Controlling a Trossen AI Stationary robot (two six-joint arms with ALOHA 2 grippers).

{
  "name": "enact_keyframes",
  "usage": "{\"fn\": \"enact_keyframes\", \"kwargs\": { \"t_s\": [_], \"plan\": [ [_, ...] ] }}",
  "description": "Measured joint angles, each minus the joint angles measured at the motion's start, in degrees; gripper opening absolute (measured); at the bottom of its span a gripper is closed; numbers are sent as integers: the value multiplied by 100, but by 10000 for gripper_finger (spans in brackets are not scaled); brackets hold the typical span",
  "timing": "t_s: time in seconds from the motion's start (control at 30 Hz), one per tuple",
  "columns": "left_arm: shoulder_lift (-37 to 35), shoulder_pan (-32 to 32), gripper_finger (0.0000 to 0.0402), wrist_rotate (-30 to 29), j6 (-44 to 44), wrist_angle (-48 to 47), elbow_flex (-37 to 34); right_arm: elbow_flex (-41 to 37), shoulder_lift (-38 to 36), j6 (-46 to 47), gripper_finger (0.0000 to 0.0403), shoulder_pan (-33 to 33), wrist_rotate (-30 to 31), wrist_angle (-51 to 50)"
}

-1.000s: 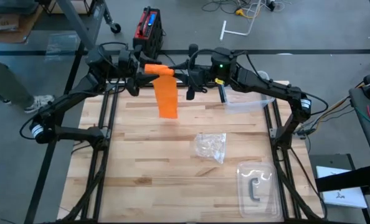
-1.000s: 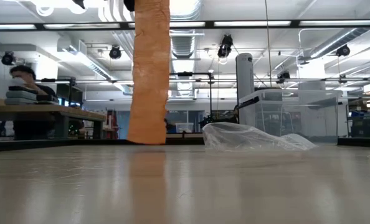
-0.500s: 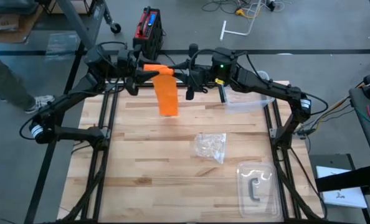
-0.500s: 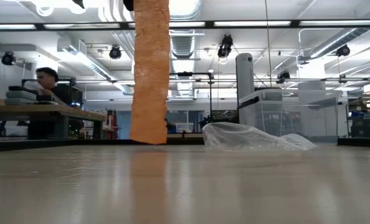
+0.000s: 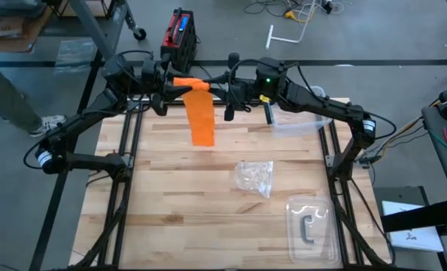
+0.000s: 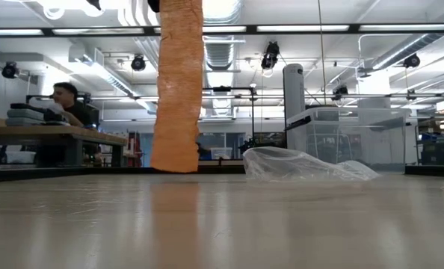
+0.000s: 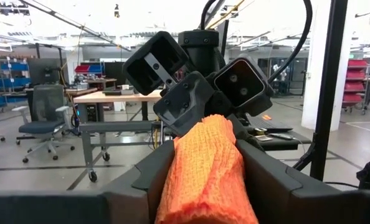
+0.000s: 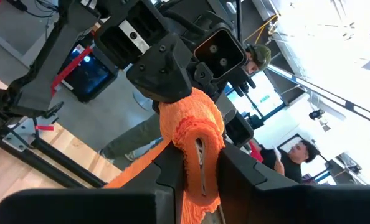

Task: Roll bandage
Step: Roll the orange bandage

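The bright orange bandage (image 5: 187, 83) is partly wound into a roll held high over the table's far edge. Its loose tail (image 5: 202, 120) hangs straight down from the roll. In the low view the tail (image 6: 179, 90) is an upright band whose lower end comes close to the table; whether it touches, I cannot tell. My left gripper (image 5: 175, 84) is shut on the roll from the left. My right gripper (image 5: 213, 87) is shut on it from the right. The two grippers face each other. My left gripper pinches the roll's left end (image 7: 203, 162) between its two fingers (image 7: 157, 177), coming level from the table's left, along the roll's axis. The roll is clear of the table. My right gripper pinches the roll's right end (image 8: 194, 140) between its two fingers (image 8: 238, 165), coming level from the table's right. The roll lies level between the grippers, and the tail hangs slack below it.
A crumpled clear wrapper (image 5: 255, 178) lies right of the table's middle, also in the low view (image 6: 304, 164). A clear plastic box lid with a grey handle sits at the near right. Clear plastic (image 5: 299, 124) lies under the right arm. Bare wood (image 5: 186, 211) fills the near left.
Both arms have kept still. The bandage's hanging tail has swayed a little from side to side. A person has stayed in about the same place beyond the table's left edge.
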Motion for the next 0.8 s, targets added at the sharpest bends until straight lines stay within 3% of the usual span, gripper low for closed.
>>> {"fn": "enact_keyframes", "kwargs": {
  "t_s": [0.13,0.27,0.5,0.8],
  "plan": [
    [0,0,119,13,142,18,0,0,0,18,86,0,3,1],
    [0,0,126,13,67,24,0,0,0,68,89,0,6,3],
    [-12,-2,196,29,767,50,0,2,0,105,36,-2,28,25],
    [-120,-7,284,35,2382,146,78,11,0,615,59,-4,197,19]
  ]
}}
